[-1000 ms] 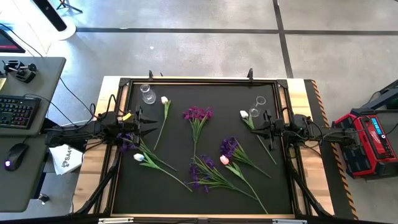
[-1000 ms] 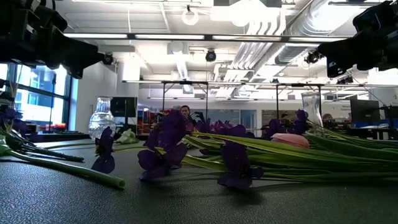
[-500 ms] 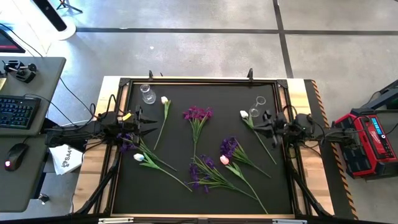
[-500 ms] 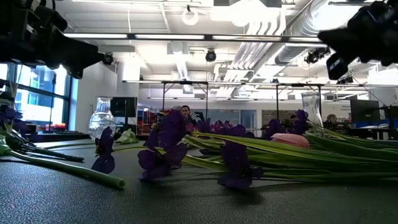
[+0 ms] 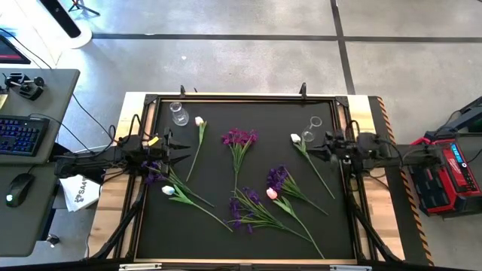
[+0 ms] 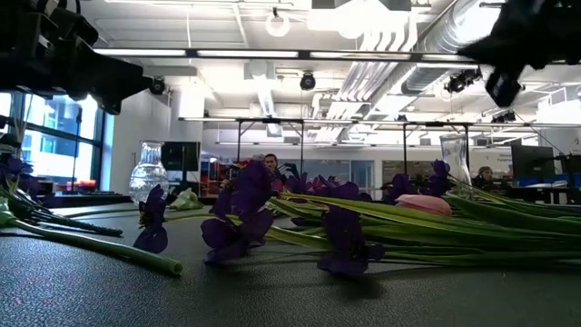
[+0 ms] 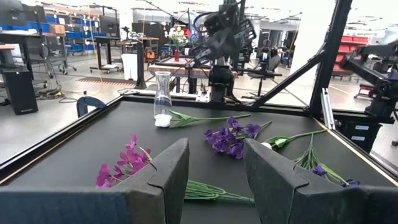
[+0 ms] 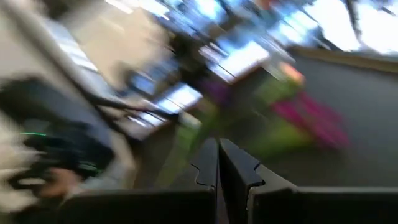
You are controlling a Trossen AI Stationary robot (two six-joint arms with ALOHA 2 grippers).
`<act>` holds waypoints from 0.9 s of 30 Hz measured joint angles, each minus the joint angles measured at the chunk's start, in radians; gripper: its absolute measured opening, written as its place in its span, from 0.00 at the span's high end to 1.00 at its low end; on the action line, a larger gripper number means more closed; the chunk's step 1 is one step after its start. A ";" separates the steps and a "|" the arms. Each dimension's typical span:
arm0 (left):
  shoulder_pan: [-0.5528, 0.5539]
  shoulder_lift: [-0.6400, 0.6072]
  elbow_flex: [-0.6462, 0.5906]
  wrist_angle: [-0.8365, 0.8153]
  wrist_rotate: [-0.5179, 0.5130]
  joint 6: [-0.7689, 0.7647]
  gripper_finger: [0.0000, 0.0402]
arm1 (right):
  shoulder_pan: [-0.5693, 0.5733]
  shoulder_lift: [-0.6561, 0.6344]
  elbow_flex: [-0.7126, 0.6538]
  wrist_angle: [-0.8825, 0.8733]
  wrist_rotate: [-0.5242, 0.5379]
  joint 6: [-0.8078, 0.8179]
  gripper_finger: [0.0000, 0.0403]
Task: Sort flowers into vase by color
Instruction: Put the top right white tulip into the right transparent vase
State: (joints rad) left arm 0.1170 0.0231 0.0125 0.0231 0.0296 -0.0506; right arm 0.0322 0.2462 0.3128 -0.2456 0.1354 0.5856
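Observation:
Several flowers lie flat on the black mat (image 5: 248,113): white tulips (image 5: 199,121) (image 5: 295,138) (image 5: 168,190), a pink tulip (image 5: 272,193) and purple clusters (image 5: 239,138) (image 5: 277,178) (image 5: 241,207). One glass vase (image 5: 179,114) stands at the far left and another (image 5: 311,128) at the far right. My left gripper (image 7: 216,155) hovers level at the mat's left edge, open, with a purple flower (image 7: 121,168) on the mat in front of it. At the right edge my right gripper (image 8: 217,168) is shut and empty, raised above the white tulip's stem (image 5: 320,173).
A black metal frame (image 5: 241,96) rims the mat, with wooden table margins on both sides. A desk with a keyboard (image 5: 19,134) and mouse stands to the left. A red case (image 5: 444,173) sits on the floor to the right. The mat's near strip is bare but for the pink tulip's stem.
My right gripper has risen from the mat's right edge and rolled about its own axis, drawing slightly back toward the table's right edge. It has stayed shut. The flowers and vases lie as before.

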 joint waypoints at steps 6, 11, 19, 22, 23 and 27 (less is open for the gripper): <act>0.000 0.000 0.000 0.000 0.003 -0.065 0.65 | 0.031 0.325 0.180 -0.346 0.141 0.215 1.00; 0.000 0.000 0.000 0.000 0.003 -0.105 0.65 | 0.026 0.573 0.246 -0.482 0.142 0.382 1.00; 0.000 0.000 0.000 0.000 0.003 -0.104 0.65 | -0.002 0.839 0.268 -0.533 0.049 0.485 0.85; 0.000 0.000 0.000 0.000 0.003 -0.104 0.65 | -0.019 0.901 0.268 -0.533 0.028 0.500 0.75; 0.000 0.000 0.000 0.000 0.003 -0.103 0.65 | -0.026 0.920 0.268 -0.533 0.021 0.512 0.72; 0.000 0.000 0.000 0.002 0.003 -0.103 0.65 | -0.052 0.982 0.268 -0.533 0.018 0.543 0.67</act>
State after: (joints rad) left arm 0.1173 0.0235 0.0128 0.0254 0.0326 -0.1535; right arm -0.0195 1.2279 0.5808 -0.7784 0.1539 1.1290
